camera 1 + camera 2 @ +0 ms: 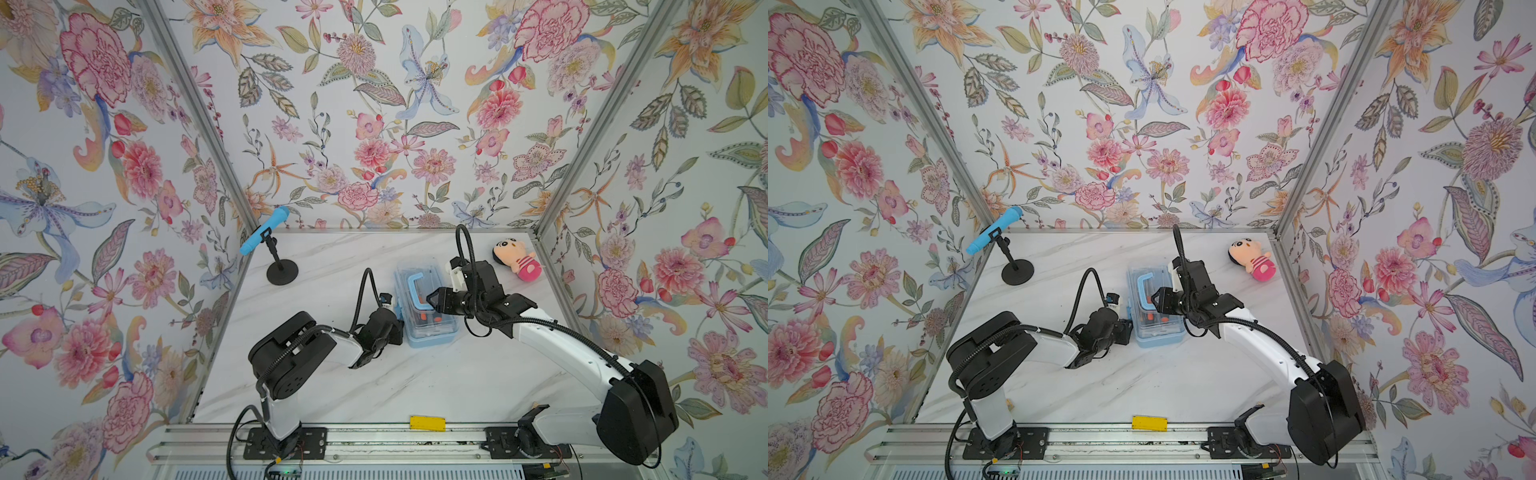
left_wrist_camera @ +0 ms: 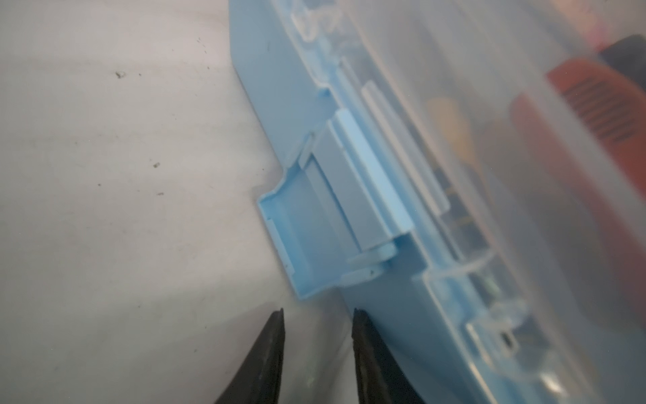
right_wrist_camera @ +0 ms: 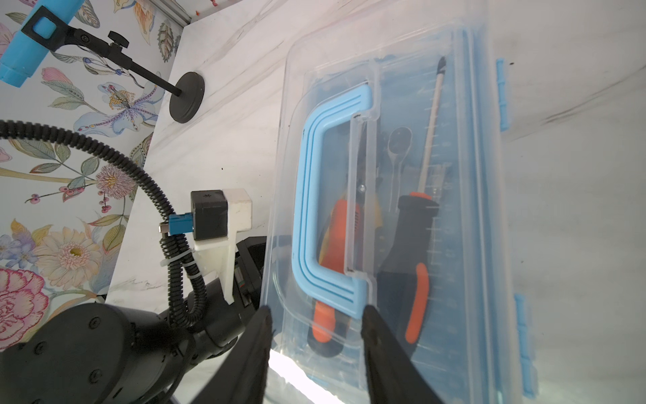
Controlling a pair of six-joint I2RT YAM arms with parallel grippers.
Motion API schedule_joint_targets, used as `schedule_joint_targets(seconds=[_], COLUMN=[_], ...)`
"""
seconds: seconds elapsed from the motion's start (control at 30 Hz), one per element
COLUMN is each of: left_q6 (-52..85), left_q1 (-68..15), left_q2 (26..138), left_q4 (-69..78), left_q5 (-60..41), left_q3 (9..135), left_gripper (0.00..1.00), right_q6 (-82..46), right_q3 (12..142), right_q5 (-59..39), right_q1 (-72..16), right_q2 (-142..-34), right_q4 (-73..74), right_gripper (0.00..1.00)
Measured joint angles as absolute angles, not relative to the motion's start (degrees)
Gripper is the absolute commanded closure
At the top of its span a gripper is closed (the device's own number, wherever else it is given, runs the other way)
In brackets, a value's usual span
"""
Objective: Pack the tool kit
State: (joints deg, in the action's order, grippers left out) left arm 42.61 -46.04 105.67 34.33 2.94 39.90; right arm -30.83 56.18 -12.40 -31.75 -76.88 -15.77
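Note:
The tool kit [image 1: 428, 328] [image 1: 1158, 332] is a light-blue box with a clear lid down over it, lying mid-table in both top views. Its blue C-shaped handle [image 3: 314, 210] lies flat on the lid. Through the lid show two orange-black screwdrivers [image 3: 416, 266] and a ratchet [image 3: 398, 140]. My left gripper [image 2: 318, 313] [image 1: 400, 326] stands open against the box's left side wall, just short of a blue latch [image 2: 314, 224] that hangs outward. My right gripper [image 3: 316, 311] [image 1: 434, 300] hovers open over the lid at the handle's end, holding nothing.
A blue toy microphone [image 1: 266, 230] on a black stand [image 1: 282, 272] is at the back left corner. A pink plush doll [image 1: 519, 259] lies at the back right. A yellow tag [image 1: 427, 422] sits at the table's front edge. Flowered walls enclose three sides.

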Motion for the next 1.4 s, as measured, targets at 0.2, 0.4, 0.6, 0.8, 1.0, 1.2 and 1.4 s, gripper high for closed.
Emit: schedule_joint_targets(seconds=[0.2, 0.4, 0.6, 0.8, 1.0, 1.2, 1.4], left_q6=[42.4, 42.3, 40.6, 39.6, 39.4, 38.9, 37.8], left_q1=[-46.1, -46.2, -46.3, -46.6, -46.6, -46.6, -46.2], left_q2=[107.0, 107.4, 107.4, 107.4, 106.7, 106.5, 104.4], left_q4=[36.6, 37.8, 37.2, 37.2, 37.1, 37.2, 36.6], left_q5=[5.2, 6.7, 8.2, 9.7, 10.6, 10.8, 12.1], left_q3=[40.2, 40.3, 40.8, 40.8, 40.4, 40.2, 39.0], left_gripper=[0.65, 0.66, 0.66, 0.66, 0.66, 0.67, 0.66], right_q6=[-30.8, -30.9, -30.9, -30.9, -30.9, -30.9, -30.9], right_q3=[56.2, 56.1, 56.1, 56.1, 56.1, 56.1, 56.1], right_q5=[-12.4, -12.4, -12.4, -12.6, -12.6, -12.6, -12.6], right_q1=[-31.7, -31.7, -31.7, -31.7, -31.8, -32.1, -32.9], right_q2=[-76.9, -76.8, -76.8, -76.8, -76.8, -76.9, -77.5], right_q4=[-15.8, -15.8, -15.8, -15.8, -15.8, -15.9, -16.2], right_gripper=[0.56, 0.57, 0.57, 0.57, 0.57, 0.57, 0.57])
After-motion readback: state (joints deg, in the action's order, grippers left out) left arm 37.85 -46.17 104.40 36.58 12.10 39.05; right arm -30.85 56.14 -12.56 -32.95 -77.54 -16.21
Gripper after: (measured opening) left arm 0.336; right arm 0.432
